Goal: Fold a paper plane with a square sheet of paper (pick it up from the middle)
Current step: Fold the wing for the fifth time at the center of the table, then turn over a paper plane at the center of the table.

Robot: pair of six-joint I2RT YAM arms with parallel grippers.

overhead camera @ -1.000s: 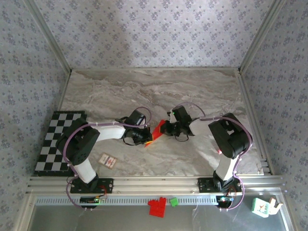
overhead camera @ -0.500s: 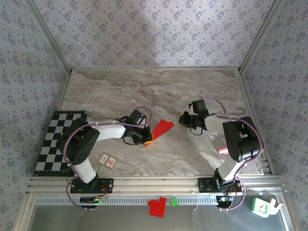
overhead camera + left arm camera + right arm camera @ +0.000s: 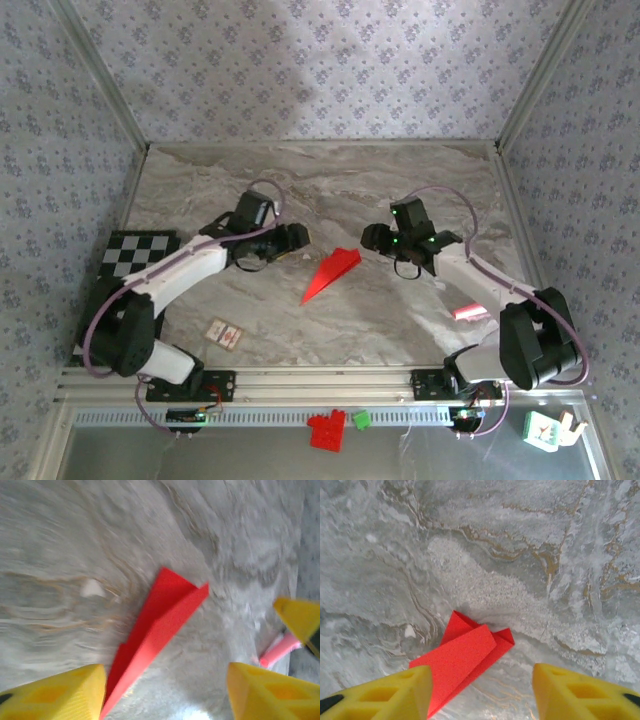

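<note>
Plane point(image 3: 331, 273) lies loose on table point(image 3: 220, 190). L gripper point(image 3: 293, 238), clamped on it before, now gapes clear; R gripper point(image 3: 369, 238) gapes too.

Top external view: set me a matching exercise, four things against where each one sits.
Things:
1. paper plane
2. checkered mat
3. white card
4. red brick block

Places:
A. at the left edge of the table
B. in front of the rail, off the tabletop
C. mid-table, lying free
D. on the marble near the left arm's base

Pairs: 1-C; 2-A; 3-D; 4-B
</note>
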